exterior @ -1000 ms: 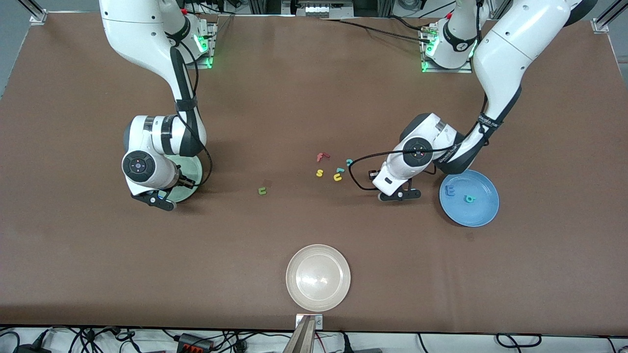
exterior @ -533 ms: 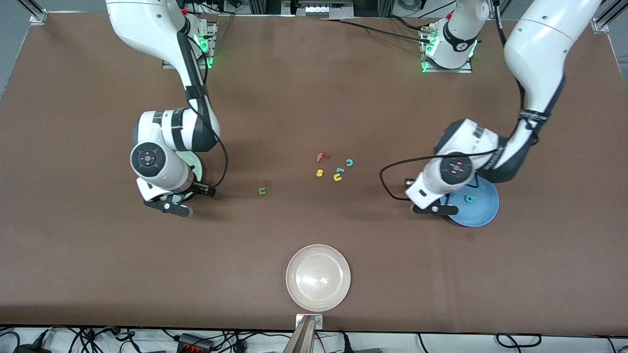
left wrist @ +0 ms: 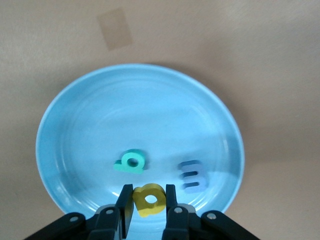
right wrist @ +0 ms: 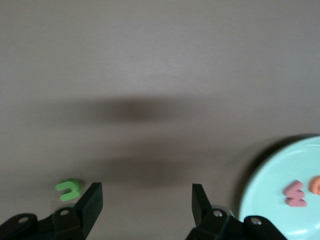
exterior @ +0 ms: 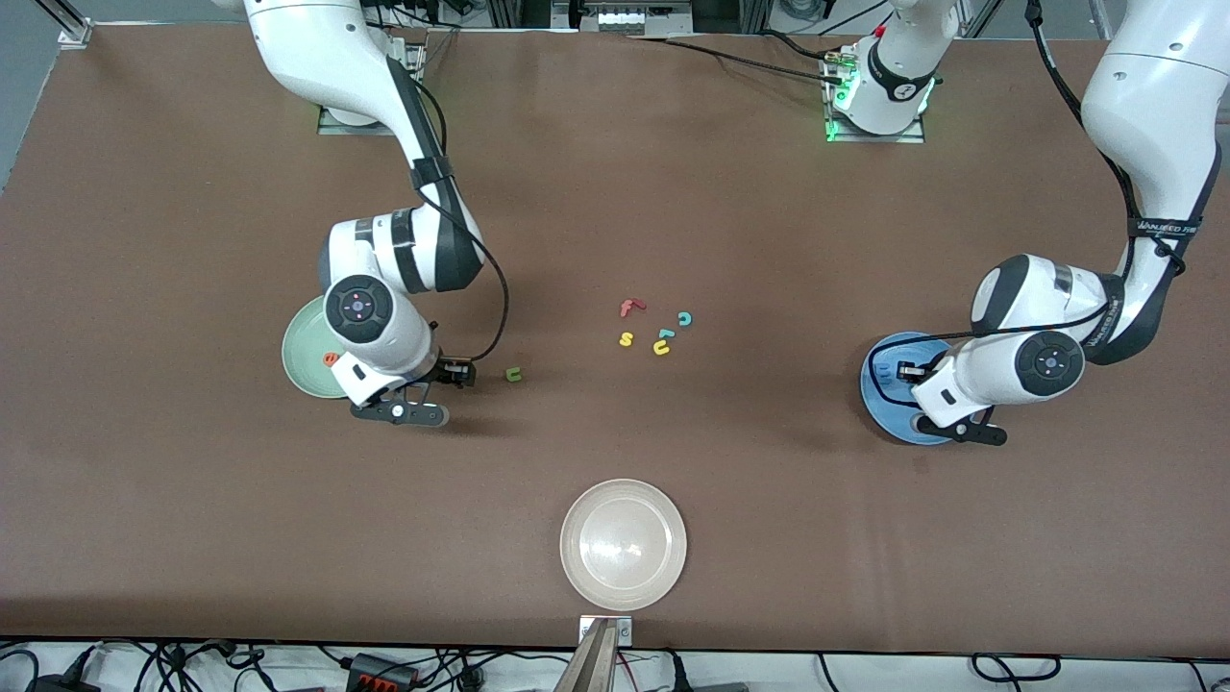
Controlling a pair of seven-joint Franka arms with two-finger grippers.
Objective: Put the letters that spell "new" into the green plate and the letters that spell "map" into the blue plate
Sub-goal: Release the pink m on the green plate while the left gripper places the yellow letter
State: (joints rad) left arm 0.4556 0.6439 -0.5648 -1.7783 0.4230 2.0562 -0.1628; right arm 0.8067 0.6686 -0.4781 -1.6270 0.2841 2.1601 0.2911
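My left gripper is shut on the yellow a over the blue plate. In that plate lie the teal p and the blue m. In the front view the left arm covers much of the blue plate. My right gripper stands open and empty over bare table, between the olive-green n and the green plate. The pinkish-red w and the orange e lie in the green plate. The n lies on the table.
A beige-white plate sits near the front edge. Mid-table lie loose letters: a red f, a yellow s, a teal c, a yellow u and another teal piece.
The left arm has swung from beside the loose letters to over the blue plate. The right arm has left the green plate and moved toward the n, uncovering part of the plate.
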